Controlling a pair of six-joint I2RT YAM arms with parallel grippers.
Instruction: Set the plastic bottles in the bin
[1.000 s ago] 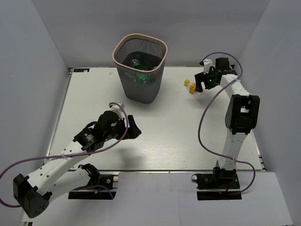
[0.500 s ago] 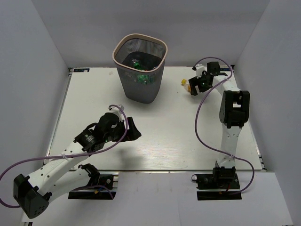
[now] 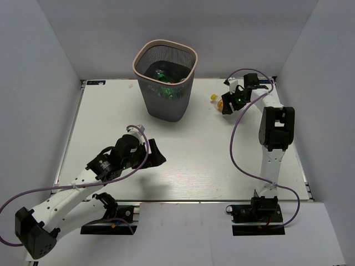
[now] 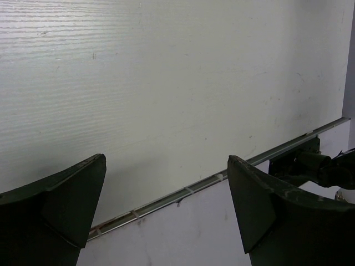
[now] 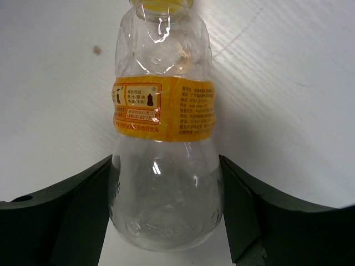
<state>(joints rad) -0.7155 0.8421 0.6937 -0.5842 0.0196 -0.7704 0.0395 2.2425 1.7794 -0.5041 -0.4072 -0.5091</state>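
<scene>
right gripper (image 5: 165, 160): gripping the orange-label bottle (image 5: 162, 138). One dark finger (image 5: 66, 205) sits against each side of the clear lower body, with no gap visible on either side. The jaws stand fairly wide because the bottle is fat.
orange-label bottle: lies on the counter (image 3: 194, 149), not lifted. Its base is deep between the right gripper's fingers and its neck points straight away from that gripper. The orange band sits just past the fingertips and the yellow cap (image 5: 161, 3) is at the far end. The body is clear and looks empty.
left gripper (image 4: 166, 160): jaws fully spread, nothing between the fingers and nothing held. It hangs over bare counter, well apart from the bottle and from the right gripper.
bin (image 3: 143, 55): upright, well to the left of the right gripper and well beyond the left gripper, touching neither. Dark mesh wall, pale rim.
bin contents: a green bottle (image 3: 162, 75) shows inside, below the rim. The other shapes beside it are too dim to count.
rail (image 4: 222, 176): a metal strip along the counter edge, just past the left gripper's fingertips in the left wrist view.
cables (image 3: 238, 149): a purple loop hangs off each arm, clear of both grippers' jaws.
</scene>
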